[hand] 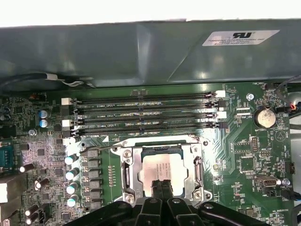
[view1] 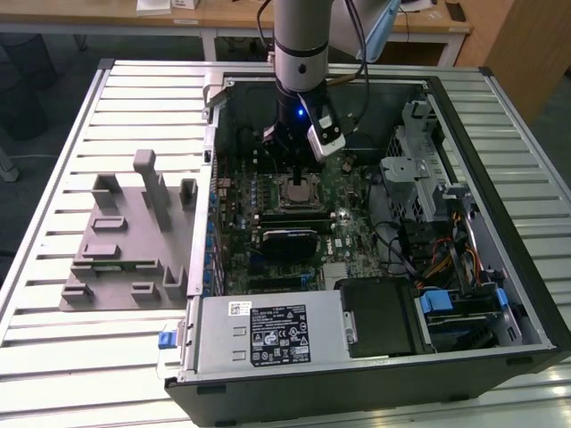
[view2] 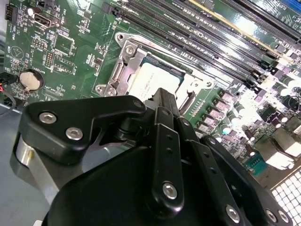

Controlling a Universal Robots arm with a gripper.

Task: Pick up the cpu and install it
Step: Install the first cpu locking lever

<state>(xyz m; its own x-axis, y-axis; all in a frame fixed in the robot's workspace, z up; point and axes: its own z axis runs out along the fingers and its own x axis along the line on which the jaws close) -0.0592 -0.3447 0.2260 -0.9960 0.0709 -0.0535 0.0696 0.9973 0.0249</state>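
In the first wrist view, the cpu is being shown lying flat inside the metal socket frame on the motherboard, near the memory slots. The end effector is being held closed, its fingers pressed together with nothing gripped, tips over the cpu's edge. In the exterior view, the arm is being held upright inside the open computer case; a grey slotted tray is lying on the counter at the exterior view's left.

Pale slatted table, open computer case lying on it — grey slotted tray just beside
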